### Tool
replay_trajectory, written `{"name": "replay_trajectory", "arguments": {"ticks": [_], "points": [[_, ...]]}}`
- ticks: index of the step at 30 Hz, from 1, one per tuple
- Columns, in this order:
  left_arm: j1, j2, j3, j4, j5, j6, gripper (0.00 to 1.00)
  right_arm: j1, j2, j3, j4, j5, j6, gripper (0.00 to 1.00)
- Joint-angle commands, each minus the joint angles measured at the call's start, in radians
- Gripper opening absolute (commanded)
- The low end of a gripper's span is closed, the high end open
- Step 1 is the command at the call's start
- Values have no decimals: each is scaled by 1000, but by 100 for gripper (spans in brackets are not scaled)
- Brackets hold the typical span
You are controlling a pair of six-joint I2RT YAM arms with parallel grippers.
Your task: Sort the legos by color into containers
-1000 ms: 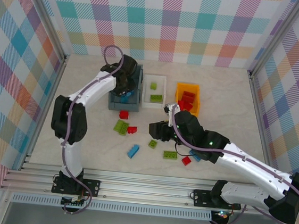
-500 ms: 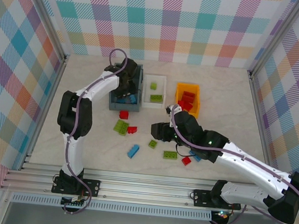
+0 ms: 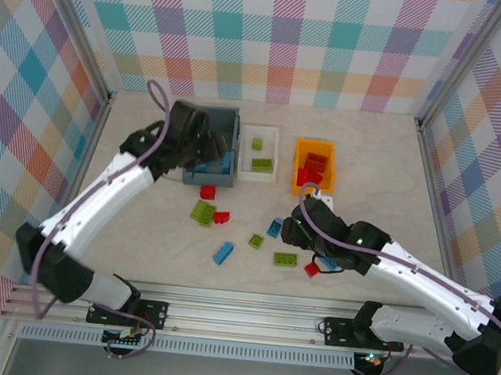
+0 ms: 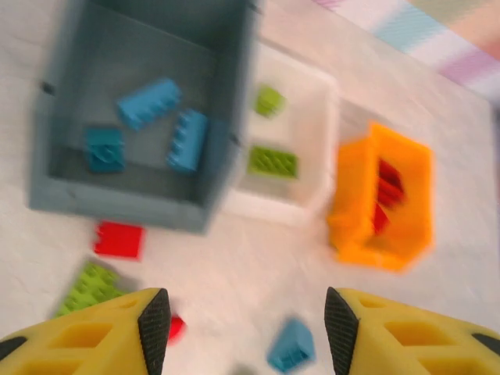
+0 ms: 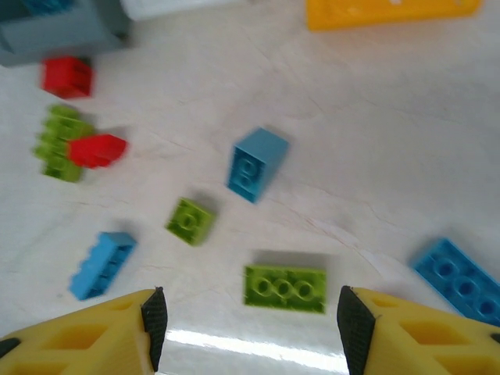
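Left gripper (image 4: 246, 332) backed off grey bin (image 4: 125, 205), jaws apart, empty, so blue brick (image 4: 187, 141) probably just dropped inside; right gripper (image 5: 248, 324) open, empty, over loose bricks (image 5: 285, 287) near bin.

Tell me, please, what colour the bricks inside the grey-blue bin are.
Light blue: the three bricks in the grey-blue bin show best in the left wrist view.

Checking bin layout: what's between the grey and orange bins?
The white bin, holding two green bricks, seen in top and left wrist views.
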Motion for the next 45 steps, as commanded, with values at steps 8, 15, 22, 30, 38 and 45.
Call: {"name": "replay_trajectory", "arguments": {"ticks": [8, 15, 22, 30, 38, 45], "points": [[-598, -279, -428, 244, -226, -160, 57, -60, -2, -227, -128, -168, 276, 73], [-825, -268, -489, 292, -372, -152, 57, -186, -12, -287, -10, -253, 426, 76], [-861, -287, -521, 324, -408, -151, 58, -262, 25, -334, 70, -303, 532, 73], [-861, -293, -505, 316, -421, -141, 58, -316, 90, -395, 168, -365, 537, 65], [-862, -301, -503, 309, -438, -143, 58, -326, 135, -407, 219, -382, 532, 46], [-861, -331, -475, 256, -504, -153, 58, -322, 93, -262, 113, -276, 360, 28]]}}
